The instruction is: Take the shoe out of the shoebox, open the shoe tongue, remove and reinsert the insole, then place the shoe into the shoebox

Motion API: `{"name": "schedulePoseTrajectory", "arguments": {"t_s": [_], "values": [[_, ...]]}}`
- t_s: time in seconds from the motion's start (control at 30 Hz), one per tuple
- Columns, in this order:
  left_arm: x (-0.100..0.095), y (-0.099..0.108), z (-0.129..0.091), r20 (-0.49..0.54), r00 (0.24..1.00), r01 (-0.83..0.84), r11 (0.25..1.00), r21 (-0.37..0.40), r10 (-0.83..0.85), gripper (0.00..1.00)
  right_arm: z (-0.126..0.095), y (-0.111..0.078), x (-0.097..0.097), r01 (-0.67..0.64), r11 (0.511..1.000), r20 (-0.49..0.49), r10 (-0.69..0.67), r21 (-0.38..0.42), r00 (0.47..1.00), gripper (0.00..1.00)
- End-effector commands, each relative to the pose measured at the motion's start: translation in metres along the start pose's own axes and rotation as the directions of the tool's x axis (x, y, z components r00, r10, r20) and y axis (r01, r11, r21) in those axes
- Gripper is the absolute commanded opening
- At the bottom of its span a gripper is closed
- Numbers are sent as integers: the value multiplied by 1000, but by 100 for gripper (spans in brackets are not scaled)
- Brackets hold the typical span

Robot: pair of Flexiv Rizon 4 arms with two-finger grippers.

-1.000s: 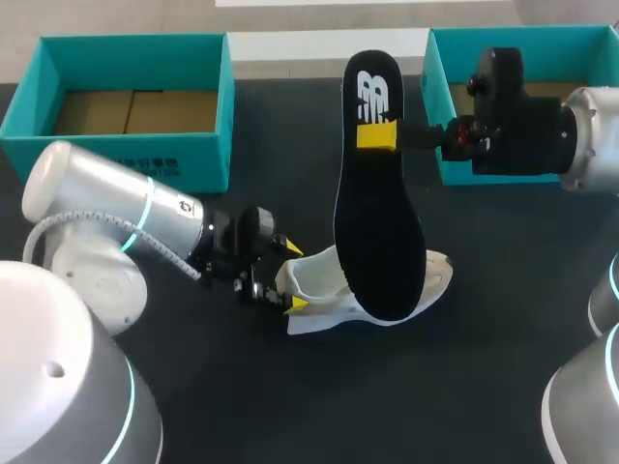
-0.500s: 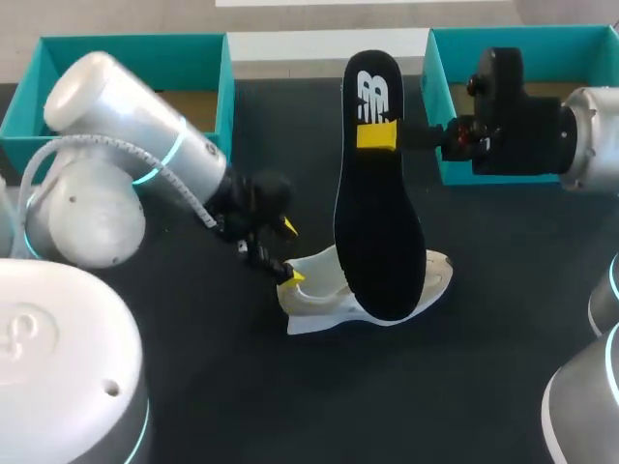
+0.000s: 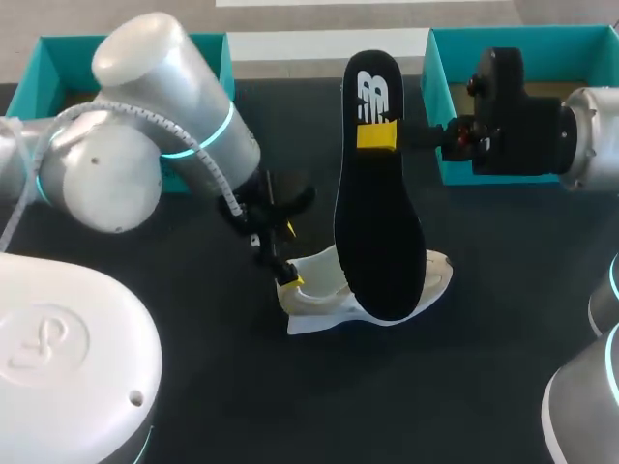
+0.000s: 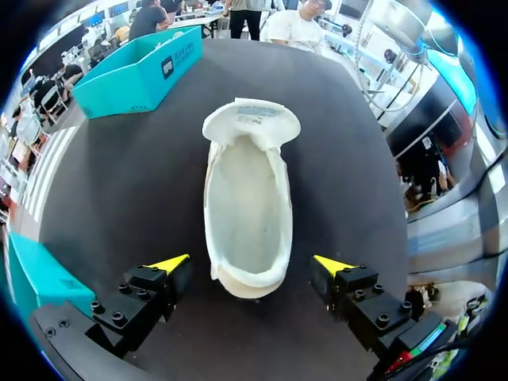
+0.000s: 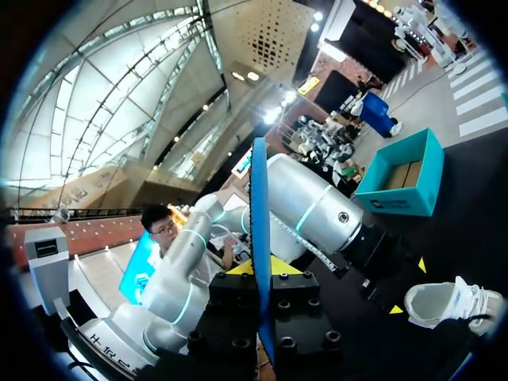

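The right end effector (image 3: 379, 135) is pinching the black insole (image 3: 379, 222) near its heel end, fingers closed flat on both faces. The rest of the insole is hanging below it towards the white shoe (image 3: 319, 290); whether its toe is touching the shoe I cannot tell. The left end effector (image 4: 252, 263) is standing wide open, with the shoe's heel between its fingers and its toe pointing straight ahead. Neither finger is clearly touching the shoe, which is lying on the table (image 3: 484, 319).

The insole is likely thin, light and floppy, so it is liable to bend while being fed in. The shoe is likely light and soft-sided and may skid; bracing it at the firmer heel collar looks best.
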State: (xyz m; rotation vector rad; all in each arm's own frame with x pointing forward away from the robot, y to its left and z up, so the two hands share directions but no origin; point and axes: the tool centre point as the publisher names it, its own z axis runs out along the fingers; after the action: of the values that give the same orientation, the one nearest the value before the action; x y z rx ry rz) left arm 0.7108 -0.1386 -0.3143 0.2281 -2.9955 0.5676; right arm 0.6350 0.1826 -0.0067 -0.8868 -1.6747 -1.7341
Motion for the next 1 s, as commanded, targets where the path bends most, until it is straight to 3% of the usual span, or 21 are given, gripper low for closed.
{"name": "schedulePoseTrajectory", "arguments": {"t_s": [0.03,0.23,0.5,0.6,0.8,0.83,0.93,1.0], "values": [[-2,-10,5,-9,1000,2,996,-89,-2,100,3,0,0,-1,1000,2,1,-1,1000,0],[-8,-18,15,8,1000,4,995,-102,-3,100,3,0,0,-1,1000,2,1,-1,1000,0],[-36,-38,37,40,999,-14,990,-143,20,100,3,0,0,-1,1000,2,1,-1,1000,0],[-46,-46,48,50,998,-16,992,-125,22,100,3,0,0,-1,1000,2,1,-1,1000,0],[-60,-57,71,40,999,-24,992,-127,29,89,3,0,0,-1,1000,2,1,-1,1000,0],[-61,-59,74,38,999,-27,991,-128,32,84,3,0,0,-1,1000,2,1,-1,1000,0],[-62,-63,82,37,999,-29,992,-124,34,82,3,0,0,-1,1000,2,1,-1,1000,0],[-63,-65,89,35,999,-29,992,-123,34,69,3,0,0,-1,1000,2,1,-1,1000,0]]}}
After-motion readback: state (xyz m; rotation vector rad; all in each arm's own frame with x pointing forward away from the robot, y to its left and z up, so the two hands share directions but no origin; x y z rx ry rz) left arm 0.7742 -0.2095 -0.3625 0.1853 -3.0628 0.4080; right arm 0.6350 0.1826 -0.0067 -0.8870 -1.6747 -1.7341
